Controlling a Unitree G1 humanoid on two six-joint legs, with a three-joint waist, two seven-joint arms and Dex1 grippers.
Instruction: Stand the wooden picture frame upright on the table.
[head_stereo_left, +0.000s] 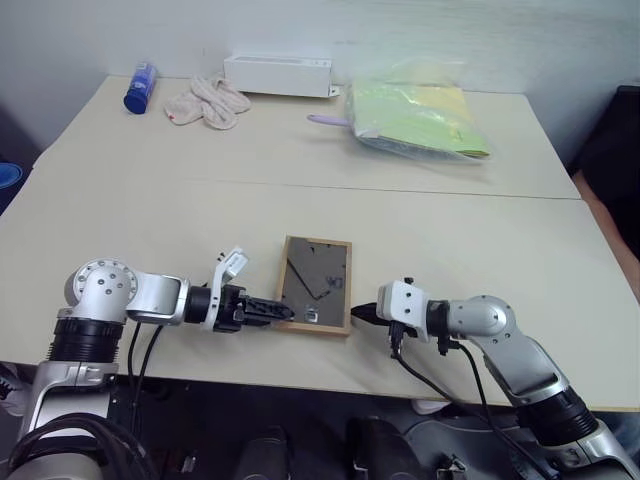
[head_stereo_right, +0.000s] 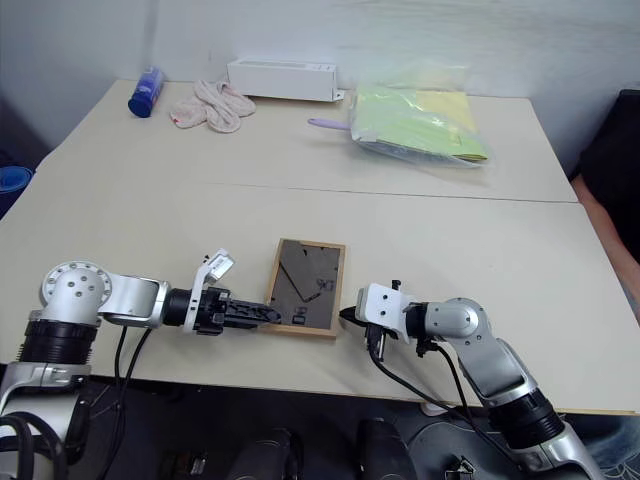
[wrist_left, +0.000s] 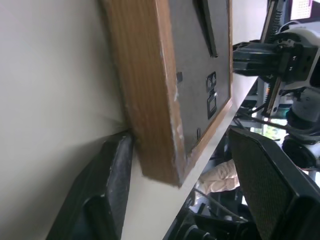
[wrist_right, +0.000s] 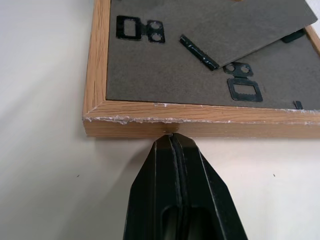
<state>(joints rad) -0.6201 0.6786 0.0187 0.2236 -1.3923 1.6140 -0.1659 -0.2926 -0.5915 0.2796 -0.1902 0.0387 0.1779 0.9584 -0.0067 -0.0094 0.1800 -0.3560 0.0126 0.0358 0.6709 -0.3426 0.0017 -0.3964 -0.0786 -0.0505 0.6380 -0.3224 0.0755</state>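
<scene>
The wooden picture frame (head_stereo_left: 316, 283) lies face down on the table (head_stereo_left: 150, 200) near its front edge. The dark backing and fold-out stand (wrist_right: 250, 30) face up. My left gripper (head_stereo_left: 285, 312) reaches in from the left at the frame's near left corner. It is open: one finger (wrist_left: 112, 175) rests against the frame's wooden side (wrist_left: 150, 90), and the other finger (wrist_left: 265, 185) stands apart over the backing. My right gripper (head_stereo_left: 362, 313) is shut, with nothing in it. Its tip (wrist_right: 172, 142) touches the frame's right edge (wrist_right: 200, 122).
At the back of the table are a blue bottle (head_stereo_left: 140, 87), a crumpled cloth (head_stereo_left: 207, 102), a white box (head_stereo_left: 278, 75) and a yellow-green bag (head_stereo_left: 420, 118) with a purple item (head_stereo_left: 328, 121) beside it. The table's front edge runs close below the frame.
</scene>
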